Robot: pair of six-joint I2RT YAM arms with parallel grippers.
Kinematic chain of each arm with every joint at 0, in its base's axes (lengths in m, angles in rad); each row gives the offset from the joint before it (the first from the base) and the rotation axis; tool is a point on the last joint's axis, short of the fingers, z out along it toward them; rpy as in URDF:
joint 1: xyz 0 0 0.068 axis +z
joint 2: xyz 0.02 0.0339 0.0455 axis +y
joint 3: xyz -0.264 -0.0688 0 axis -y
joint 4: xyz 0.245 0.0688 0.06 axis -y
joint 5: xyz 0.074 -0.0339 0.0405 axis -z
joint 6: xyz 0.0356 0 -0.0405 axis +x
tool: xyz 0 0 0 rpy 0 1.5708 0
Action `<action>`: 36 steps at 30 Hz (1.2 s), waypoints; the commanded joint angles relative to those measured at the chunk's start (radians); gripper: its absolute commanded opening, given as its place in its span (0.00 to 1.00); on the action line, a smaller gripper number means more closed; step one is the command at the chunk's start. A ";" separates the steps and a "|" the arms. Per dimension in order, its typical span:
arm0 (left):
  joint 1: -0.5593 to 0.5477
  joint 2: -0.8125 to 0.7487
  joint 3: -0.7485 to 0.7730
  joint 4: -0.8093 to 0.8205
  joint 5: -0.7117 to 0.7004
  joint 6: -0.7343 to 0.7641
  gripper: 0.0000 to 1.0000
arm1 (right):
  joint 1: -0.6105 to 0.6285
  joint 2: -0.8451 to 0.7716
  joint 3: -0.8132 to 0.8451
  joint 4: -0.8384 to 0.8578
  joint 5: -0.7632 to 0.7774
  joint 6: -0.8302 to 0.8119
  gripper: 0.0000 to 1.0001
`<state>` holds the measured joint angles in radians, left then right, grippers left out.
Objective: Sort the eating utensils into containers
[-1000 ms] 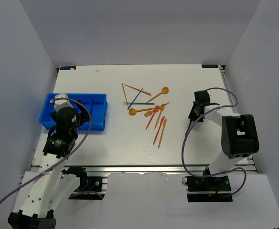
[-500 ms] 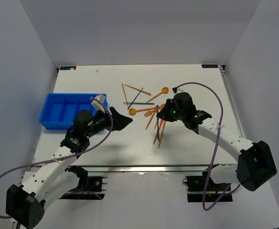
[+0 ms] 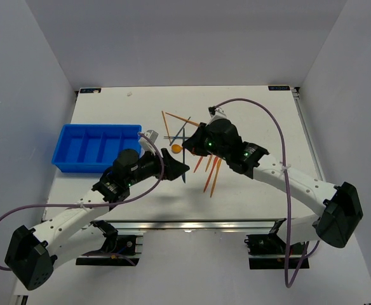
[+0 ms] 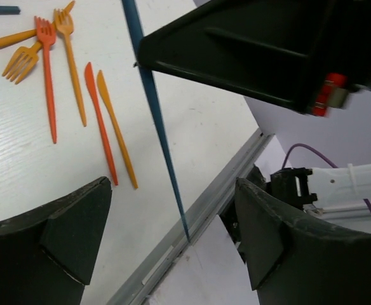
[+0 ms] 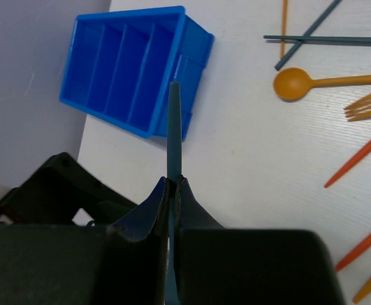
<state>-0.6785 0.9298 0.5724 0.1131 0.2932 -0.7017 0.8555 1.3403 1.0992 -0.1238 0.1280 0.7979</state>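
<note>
Both arms swung inward: my right gripper (image 5: 173,182) clamps a thin dark-blue plastic stick (image 5: 174,124), glossy blue compartment bin (image 5: 195,47) ahead of it; my left gripper (image 4: 173,222) gapes wide, stick between its jaws, untouched.

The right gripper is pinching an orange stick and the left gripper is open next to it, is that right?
Not quite. The stick pinched by the right gripper is dark blue, not orange; the right wrist view shows it. The left gripper is indeed open next to it.
</note>
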 commanded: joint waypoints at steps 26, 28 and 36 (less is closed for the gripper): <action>0.006 0.113 0.286 -0.491 -0.622 0.233 0.00 | -0.031 -0.131 -0.004 -0.046 0.062 -0.028 0.89; 0.020 0.185 0.342 -0.614 -0.836 0.275 0.00 | -0.111 -0.196 -0.013 -0.117 0.100 -0.069 0.89; 0.361 0.360 0.526 -0.618 -0.656 0.428 0.00 | -0.242 -0.320 -0.102 -0.162 0.030 -0.166 0.89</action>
<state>-0.3981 1.2659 1.0340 -0.4614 -0.3813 -0.3714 0.6163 1.0149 1.0275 -0.2478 0.1871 0.6945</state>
